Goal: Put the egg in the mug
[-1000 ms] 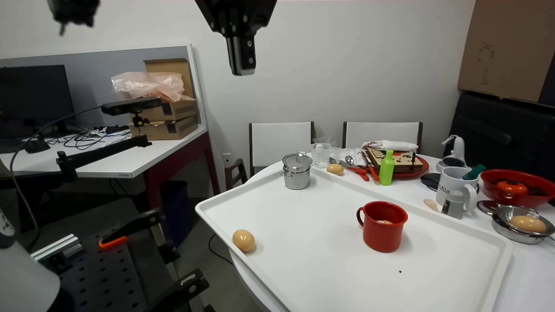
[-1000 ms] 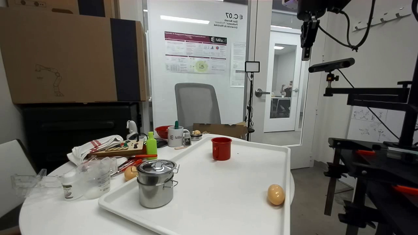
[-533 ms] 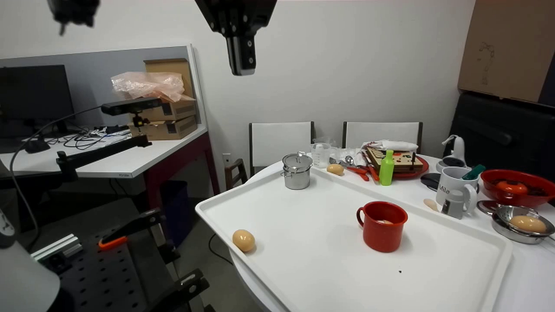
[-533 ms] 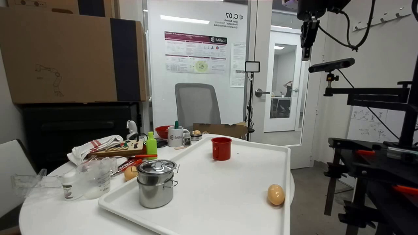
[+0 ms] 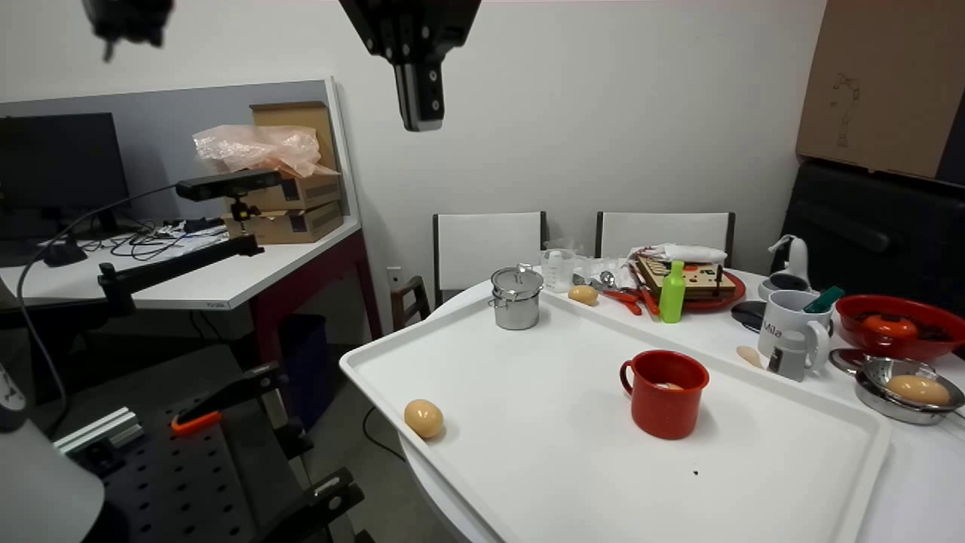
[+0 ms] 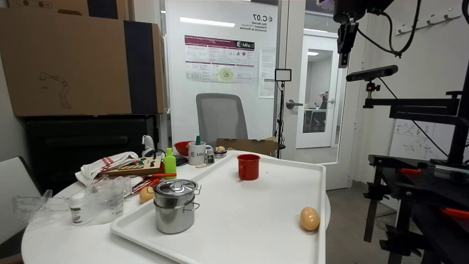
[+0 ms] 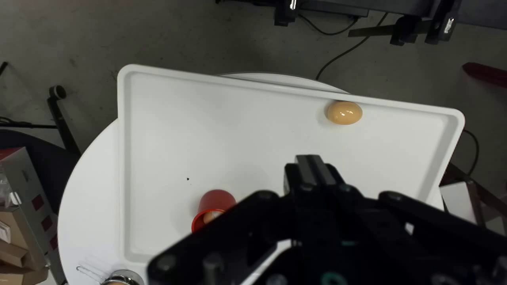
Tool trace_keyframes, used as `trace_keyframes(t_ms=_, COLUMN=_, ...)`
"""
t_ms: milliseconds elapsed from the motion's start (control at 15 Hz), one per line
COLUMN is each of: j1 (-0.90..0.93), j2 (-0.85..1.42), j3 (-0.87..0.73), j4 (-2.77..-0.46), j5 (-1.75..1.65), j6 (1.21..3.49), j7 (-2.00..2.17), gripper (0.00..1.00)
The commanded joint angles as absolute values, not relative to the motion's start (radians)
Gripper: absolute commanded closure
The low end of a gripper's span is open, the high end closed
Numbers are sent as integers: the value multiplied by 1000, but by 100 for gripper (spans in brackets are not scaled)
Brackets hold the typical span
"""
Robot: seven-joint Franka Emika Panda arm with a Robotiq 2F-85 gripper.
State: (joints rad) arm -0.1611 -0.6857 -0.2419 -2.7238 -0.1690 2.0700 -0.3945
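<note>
A tan-brown egg (image 5: 424, 418) lies on the tray, close against its raised rim; the wrist view shows that egg (image 7: 344, 113) lying on its side. The red mug (image 5: 667, 403) stands upright on the tray, away from the egg. Part of a tan, rounded thing (image 7: 210, 216) with a pale patch shows inside the mug (image 7: 216, 200); the rest of it is hidden by the mug wall and my gripper. High above the tray, my gripper (image 7: 309, 156) has its fingertips together with nothing between them. Both exterior views show the gripper (image 6: 343, 66) well clear of everything on the table.
The white tray (image 5: 528, 467) has a raised rim. A lidded silver pot (image 6: 175, 207) stands in one corner. Beyond the rim are a green bottle (image 5: 672, 294), a white mug (image 5: 788, 324), another tan egg (image 5: 583, 294) and a metal strainer (image 5: 897, 407) holding a tan egg.
</note>
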Motion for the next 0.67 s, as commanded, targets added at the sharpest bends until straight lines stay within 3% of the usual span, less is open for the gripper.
trace_keyframes(t_ms=0, j1=-155, j2=-695, j3=-244, j4=-2715, j5=-179, j6=2053, j7=-401, gripper=95)
trace_keyframes(t_ms=600, j1=-147, j2=-693, j3=-230, j4=-2722, j5=-180, j6=2053, j7=-394, gripper=96)
